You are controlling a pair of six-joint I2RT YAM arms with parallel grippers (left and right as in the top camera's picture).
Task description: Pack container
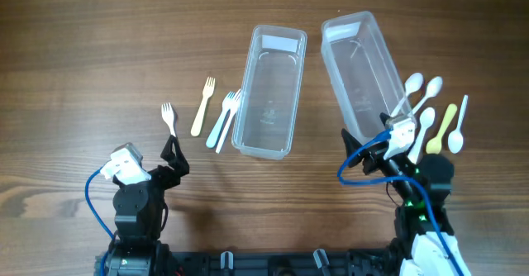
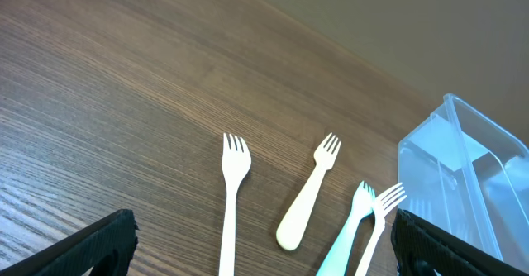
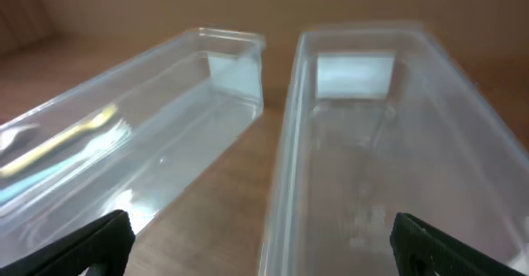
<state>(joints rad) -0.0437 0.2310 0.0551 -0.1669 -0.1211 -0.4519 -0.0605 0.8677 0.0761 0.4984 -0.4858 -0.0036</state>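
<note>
Both the left gripper (image 1: 175, 162) and the right gripper (image 1: 382, 140) are gaping wide open with nothing in them. The clear left container (image 1: 266, 90) sits mid-table with the forks (image 1: 202, 107) just beside it. The right container (image 1: 359, 61) has the spoons (image 1: 426, 115) bunched along its side, and both look empty.

My worry is that the cutlery lies flat, so fingers may skate right off it, and two forks overlap (they could lift as a pair). The containers look light too. The right gripper hangs over its container's near end, and one nudge probably slides it.

The table (image 1: 83, 53) is dark wood grain and looks smooth. Past its edge there's just a plain dull wall (image 2: 430, 28).
</note>
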